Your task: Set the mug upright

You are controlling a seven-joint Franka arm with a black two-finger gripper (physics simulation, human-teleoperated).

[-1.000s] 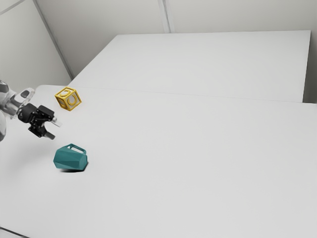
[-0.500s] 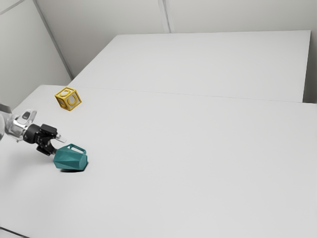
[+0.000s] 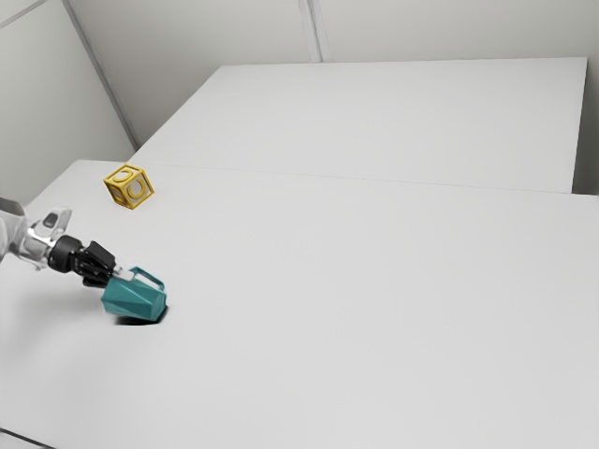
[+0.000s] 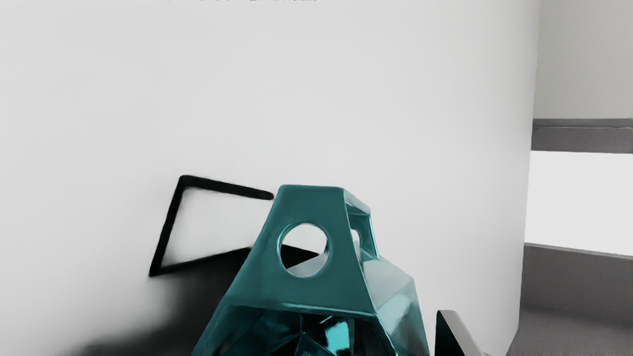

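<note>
The teal mug (image 3: 134, 299) lies on its side on the white table (image 3: 356, 299), its handle on the upper side. At its end toward the arm is my gripper (image 3: 122, 275), with its fingers drawn in on the mug's wall. In the wrist view the mug (image 4: 316, 291) has its hollow inside facing the hand, and a round hole shows in one flat face. One finger of my gripper (image 4: 395, 341) stands beside the mug's outer wall; the other is hidden by the mug.
A yellow-framed block (image 3: 128, 187) sits on the table behind the gripper, toward the exterior view's top. Another white surface (image 3: 393, 122) lies beyond the table's far edge. The table's edge (image 3: 26, 438) crosses the near left corner.
My hand has come down and toward the exterior view's right to the mug, and its fingers have drawn together there. The mug has shifted and tipped slightly.
</note>
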